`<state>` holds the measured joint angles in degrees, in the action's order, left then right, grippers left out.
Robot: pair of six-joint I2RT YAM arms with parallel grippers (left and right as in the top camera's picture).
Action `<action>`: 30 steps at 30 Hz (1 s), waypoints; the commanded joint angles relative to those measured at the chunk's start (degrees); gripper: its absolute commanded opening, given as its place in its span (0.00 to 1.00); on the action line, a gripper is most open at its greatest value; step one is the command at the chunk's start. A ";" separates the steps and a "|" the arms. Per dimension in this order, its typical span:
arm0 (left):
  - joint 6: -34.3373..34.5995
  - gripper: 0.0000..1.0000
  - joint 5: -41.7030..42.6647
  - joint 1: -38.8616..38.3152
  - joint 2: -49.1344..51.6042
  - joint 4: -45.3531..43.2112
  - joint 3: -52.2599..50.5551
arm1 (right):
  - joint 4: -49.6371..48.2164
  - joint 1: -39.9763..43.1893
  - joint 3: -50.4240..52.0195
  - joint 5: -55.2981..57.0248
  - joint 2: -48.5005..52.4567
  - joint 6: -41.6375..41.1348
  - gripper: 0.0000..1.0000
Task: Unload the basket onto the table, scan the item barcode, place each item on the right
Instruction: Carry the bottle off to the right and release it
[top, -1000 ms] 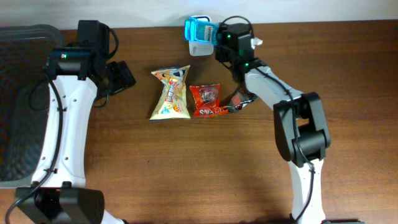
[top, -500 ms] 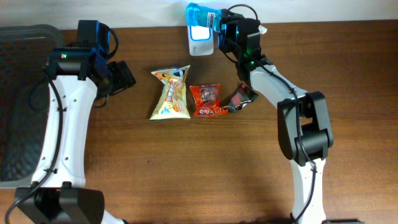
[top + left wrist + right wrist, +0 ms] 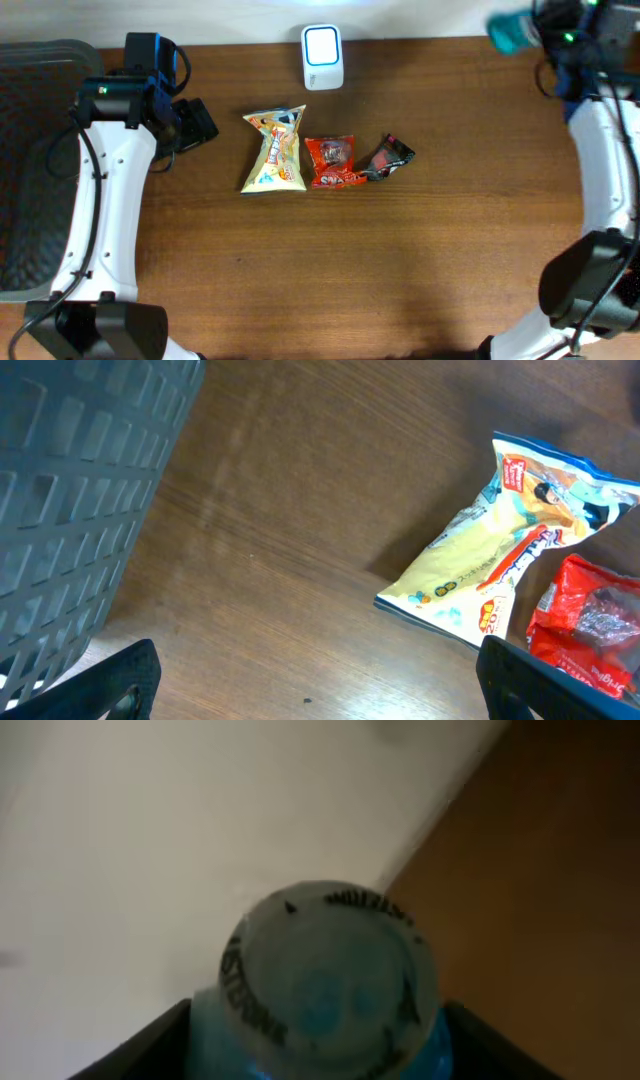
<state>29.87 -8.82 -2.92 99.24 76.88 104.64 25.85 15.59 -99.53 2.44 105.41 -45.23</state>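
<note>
My right gripper (image 3: 532,28) is shut on a blue container (image 3: 512,33) and holds it above the table's far right corner. In the right wrist view the container's round clear end (image 3: 330,975) fills the space between the dark fingers (image 3: 150,1045), with printed lettering round its rim. The white barcode scanner (image 3: 322,56) stands at the table's back edge, far to the left of the container. My left gripper (image 3: 196,124) hangs open over bare wood, left of the snack bags, with nothing between its fingers (image 3: 118,678).
A yellow snack bag (image 3: 275,150), a red packet (image 3: 332,162) and a small dark packet (image 3: 388,158) lie in a row mid-table. A grey mesh basket (image 3: 30,150) stands at the left edge. The yellow bag (image 3: 505,550) and basket wall (image 3: 80,480) show in the left wrist view.
The right arm has swung from over the scanner to the far right, carrying the blue container with it. The left arm and the packets have not moved.
</note>
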 commanded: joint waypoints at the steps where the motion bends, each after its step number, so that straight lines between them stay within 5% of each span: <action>1: 0.52 0.99 0.00 0.15 0.17 0.09 0.04 | 5.88 5.38 -0.55 11.85 -0.44 14.27 0.63; 5: 0.52 0.99 0.00 0.15 0.17 0.09 0.04 | 7.30 11.41 0.37 21.33 0.90 26.29 0.63; 13: 0.50 0.99 0.00 0.15 0.17 0.09 0.04 | -4.70 23.06 0.37 20.06 13.40 36.06 0.63; 21: 0.52 0.99 0.00 0.15 0.17 0.09 0.04 | -13.94 24.98 0.52 14.03 17.90 38.82 0.64; 22: 0.52 0.99 0.00 0.15 0.17 0.09 0.04 | -13.88 24.98 0.70 14.03 18.03 38.82 0.71; 26: 0.52 0.99 0.00 0.15 0.17 0.09 0.04 | -12.31 24.96 1.22 14.05 18.71 38.84 0.74; 28: 0.52 0.99 0.00 0.15 0.17 0.09 0.04 | -11.04 24.94 1.22 14.73 18.43 39.04 0.91; 30: 0.52 0.99 0.00 0.15 0.17 0.09 0.04 | -9.79 24.94 1.20 16.98 17.03 39.06 0.96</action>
<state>29.87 -8.82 -2.92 99.24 76.93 104.64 15.27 40.73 -98.17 16.88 124.36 -6.28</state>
